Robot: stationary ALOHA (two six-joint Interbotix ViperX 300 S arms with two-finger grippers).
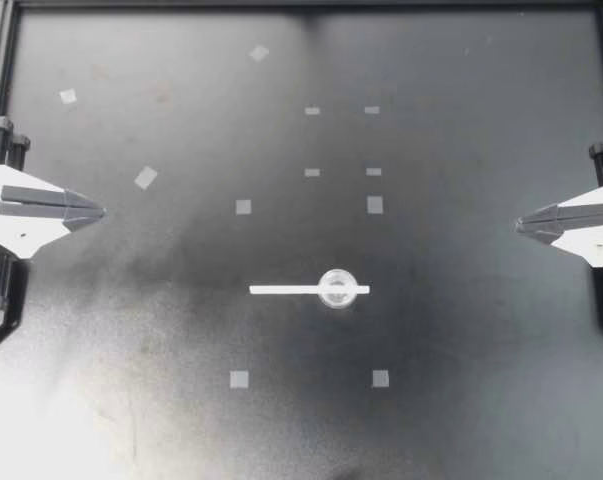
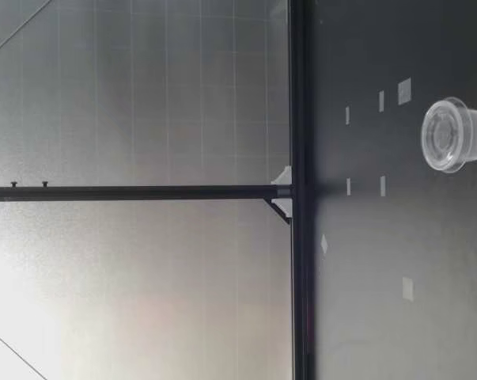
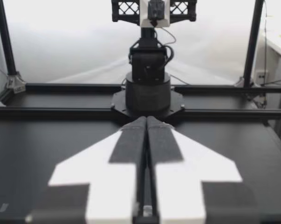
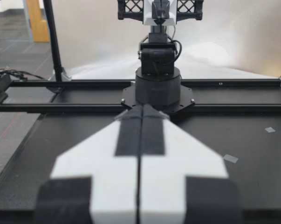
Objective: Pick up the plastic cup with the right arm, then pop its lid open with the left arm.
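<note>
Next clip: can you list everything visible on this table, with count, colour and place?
cup: one, clear plastic, upright on the strip, nearer its right end.
strip: one, white, flat near the table's middle.
tape squares: eleven in the top view, pale grey, scattered across the table.
table: one, black, under everything.
left gripper: one, white and black, shut, at the table's left edge, holding nothing.
right gripper: one, white and black, shut, at the table's right edge, holding nothing.
</note>
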